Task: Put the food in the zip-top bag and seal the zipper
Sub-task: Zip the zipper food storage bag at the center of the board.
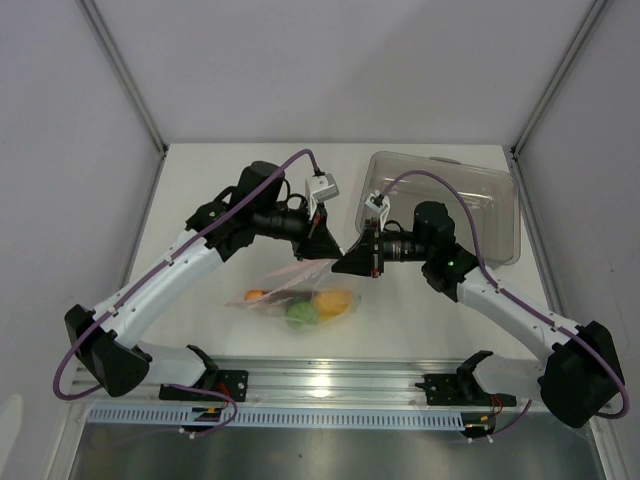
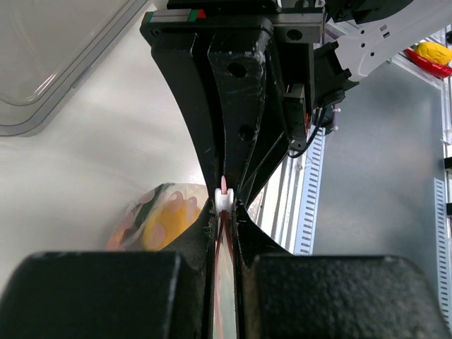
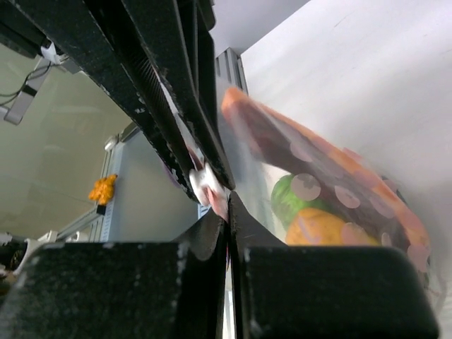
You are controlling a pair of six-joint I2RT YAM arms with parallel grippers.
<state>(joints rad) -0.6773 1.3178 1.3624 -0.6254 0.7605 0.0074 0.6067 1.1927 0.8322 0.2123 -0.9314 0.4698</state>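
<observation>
Pink zipper (image 2: 224,186) shows only a sliver, pinched by the left jaws and right jaws.

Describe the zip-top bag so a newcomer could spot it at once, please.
On the white table, look at the middle, just beyond the arm bases. The zip-top bag is there: soft, clear, holding colourful food, unlike the rigid tray at the back right.

No readable text in any view.
I can't make out any lettering, number, brand or sign on the zip-top bag (image 1: 300,298) or the clear tray (image 1: 470,195). The pale round dots (image 3: 306,187) seen on the bag are just pattern, not characters.
</observation>
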